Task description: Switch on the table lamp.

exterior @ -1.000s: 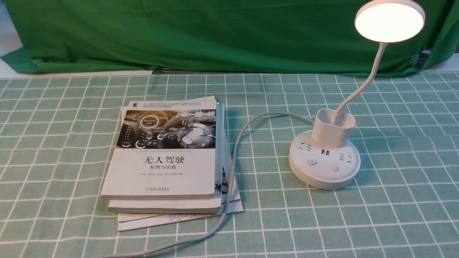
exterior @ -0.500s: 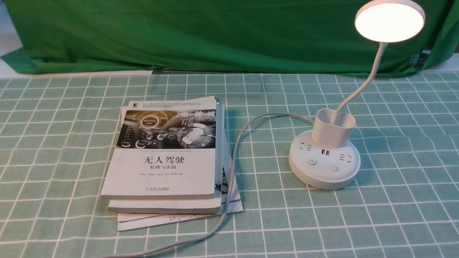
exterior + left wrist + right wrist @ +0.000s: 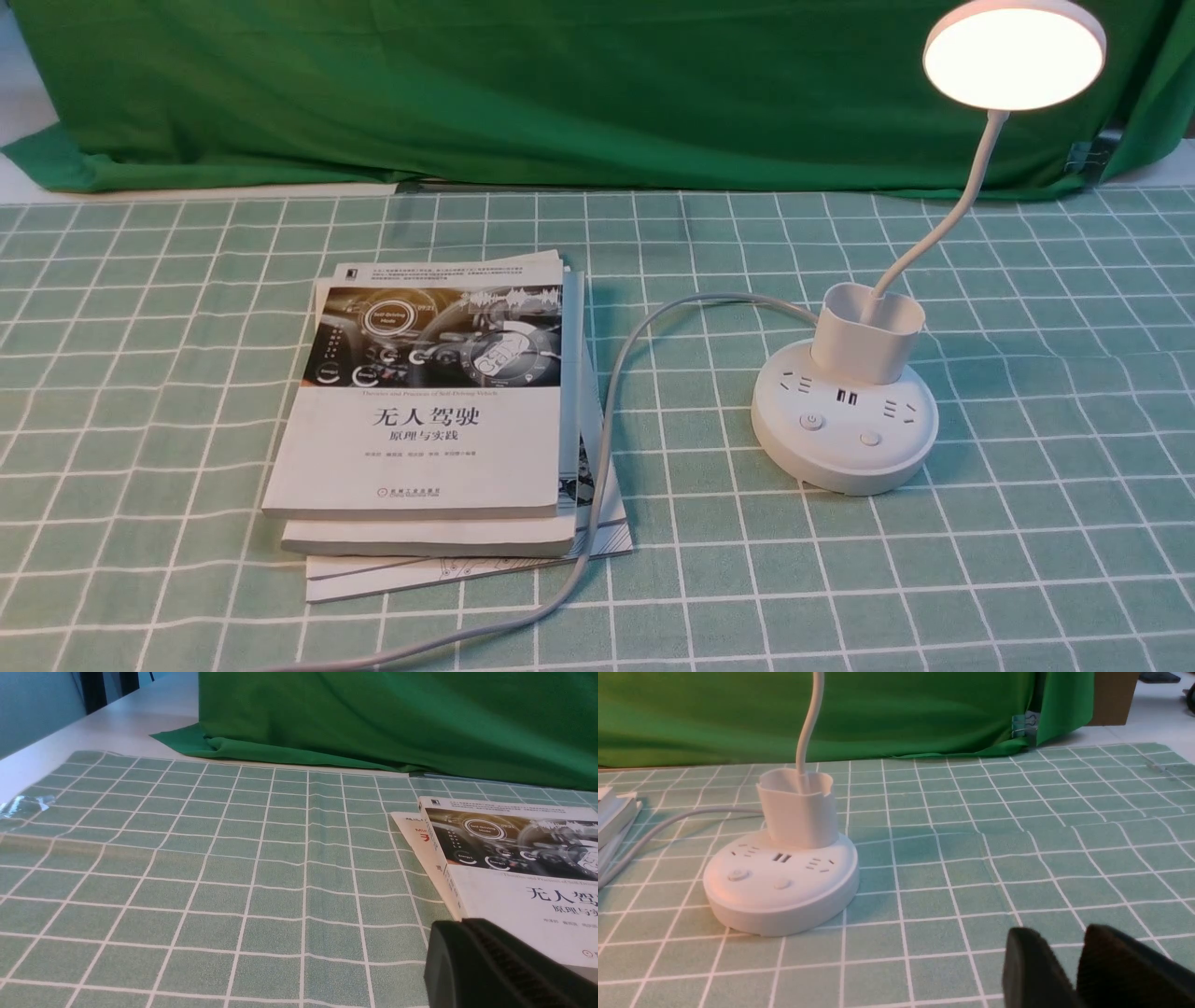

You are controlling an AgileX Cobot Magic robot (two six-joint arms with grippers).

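Nearest the robot, the left gripper (image 3: 509, 970) shows only as a dark ribbed edge in the left wrist view, low over the checked cloth (image 3: 149, 392) beside the books; I cannot tell whether its jaws are open or closed. The right gripper (image 3: 1069, 975) shows in the right wrist view as two dark fingers (image 3: 1029, 970) with a narrow gap between them, holding nothing, hanging above the cloth and apart from the lamp. Neither arm appears in the front view.

A grey cord (image 3: 597, 467) runs from the near edge of the tabletop, past the right side of the books, and curves to the back of the lamp base.

A stack of books (image 3: 439, 411) lies left of centre, the top one with a white cover and a dark picture.

The table lamp (image 3: 845, 429) stands on the right half of the tabletop, well clear of the books. Its round base carries sockets and two buttons (image 3: 812, 422) facing the robot. Behind them sits a cup-shaped holder (image 3: 866, 336), and a thin neck (image 3: 962, 201) rises from it to the disc head (image 3: 1015, 56), which glows warm white.

Farthest back hangs a green curtain (image 3: 560, 84).
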